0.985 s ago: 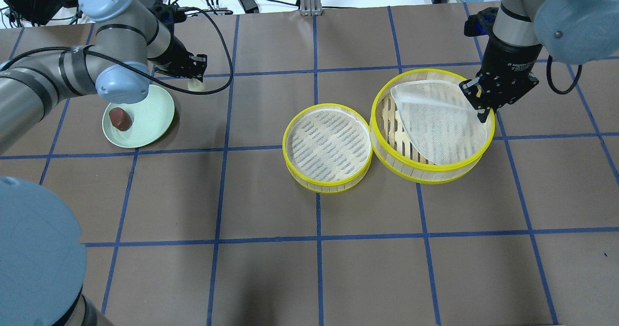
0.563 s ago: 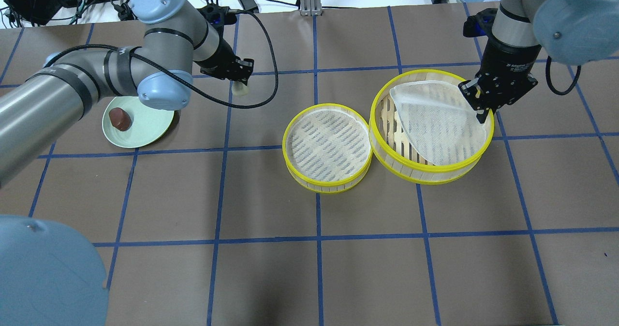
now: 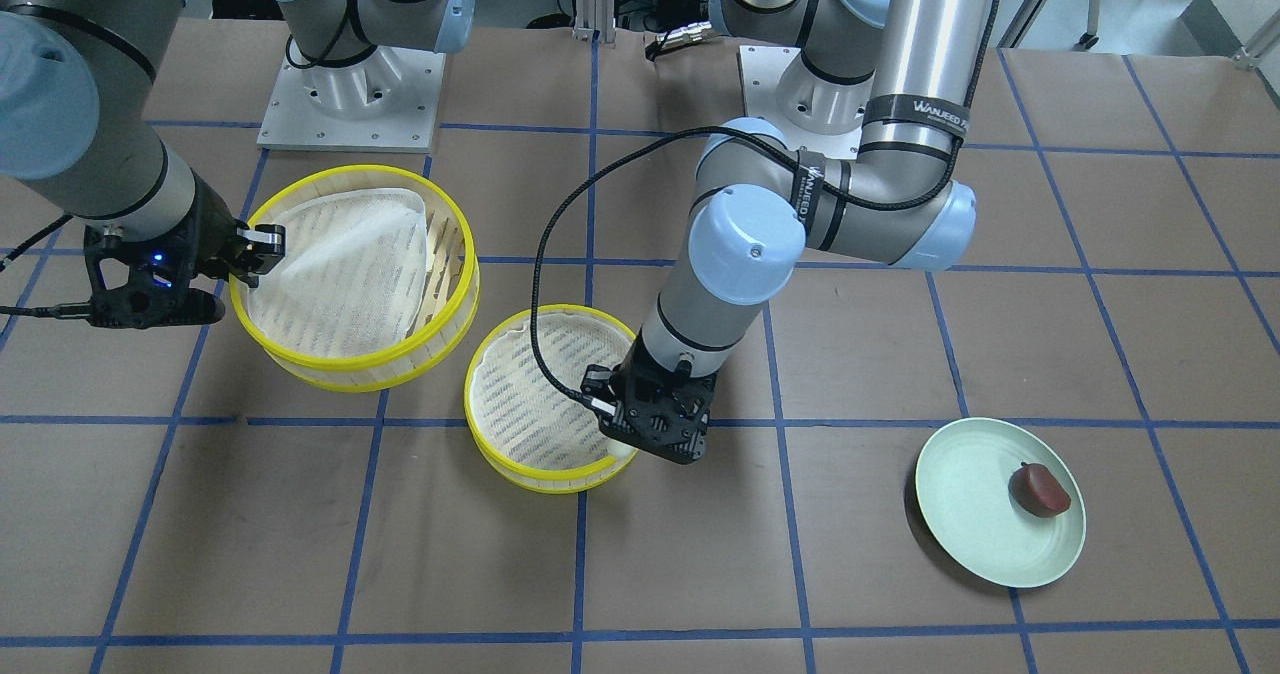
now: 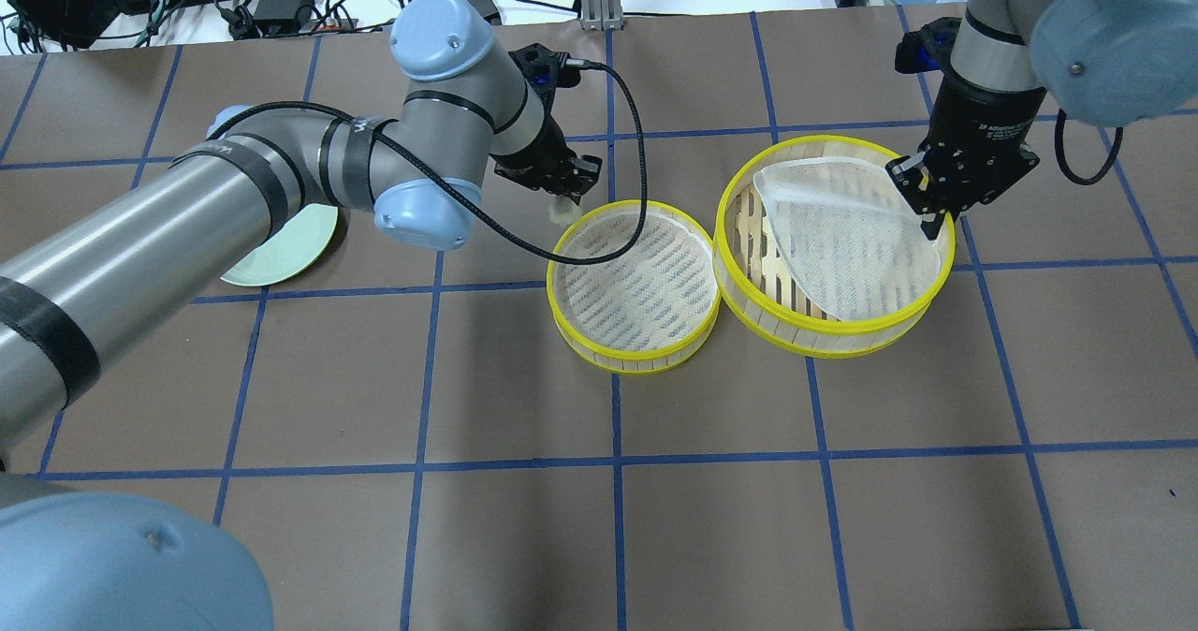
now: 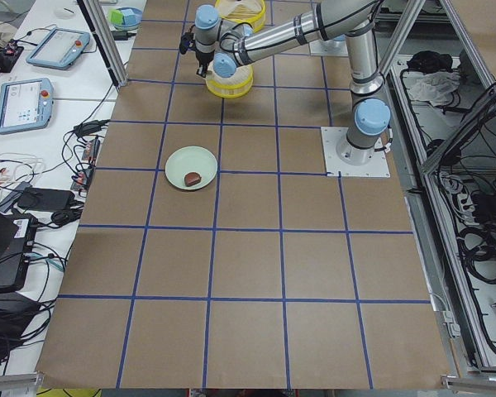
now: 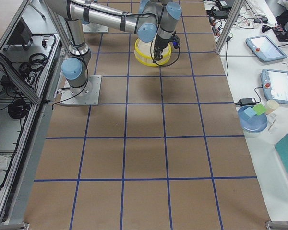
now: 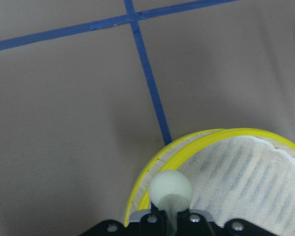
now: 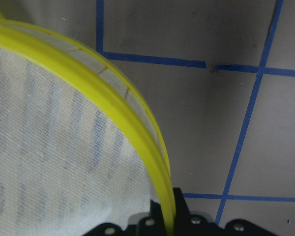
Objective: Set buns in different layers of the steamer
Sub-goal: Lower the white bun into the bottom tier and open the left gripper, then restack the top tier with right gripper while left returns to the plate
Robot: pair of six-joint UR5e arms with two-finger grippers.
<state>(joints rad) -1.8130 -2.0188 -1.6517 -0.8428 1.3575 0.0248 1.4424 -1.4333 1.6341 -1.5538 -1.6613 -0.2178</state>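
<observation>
Exterior front-facing: left end effector pinches the cream bun over the smaller tray, at its rim. The brown bun lies on a green plate, well apart on the bench.
Overhead exterior: right end effector is clamped on the rim of the larger tray. The mesh liner sits askew, baring slats. Trays don't touch. The left arm hides most of the plate.
Left wrist-mounted: bun over the yellow rim.
Right wrist-mounted: fingers straddle the rim.
</observation>
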